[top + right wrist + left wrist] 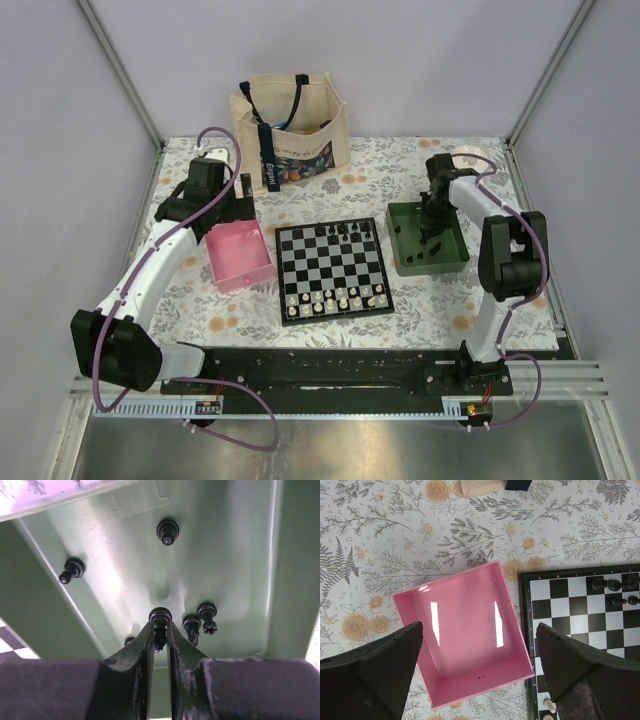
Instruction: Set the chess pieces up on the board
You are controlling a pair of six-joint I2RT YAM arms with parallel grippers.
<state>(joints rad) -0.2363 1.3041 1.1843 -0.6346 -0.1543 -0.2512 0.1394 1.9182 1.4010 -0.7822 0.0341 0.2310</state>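
Note:
The chequered board [333, 270] lies mid-table, with several black chess pieces [345, 232] along its far rows and white ones near its front edge. My right gripper [160, 630] is down inside the green tray [402, 240], shut on one black chess piece [160, 617] that stands on the tray floor. Several other black pieces [167, 531] stand around it, one [192, 625] close on the right. My left gripper [479, 680] hangs open above the pink tray [462, 635], nothing between its fingers. The board's corner [580, 605] shows at the right of the left wrist view.
A cloth tote bag [290, 130] stands at the back of the table behind the board. The pink tray [240, 257] sits just left of the board, the green tray just right. Floral tablecloth [420, 320] covers the rest. The tray walls [30, 615] rise close on both sides of the right gripper.

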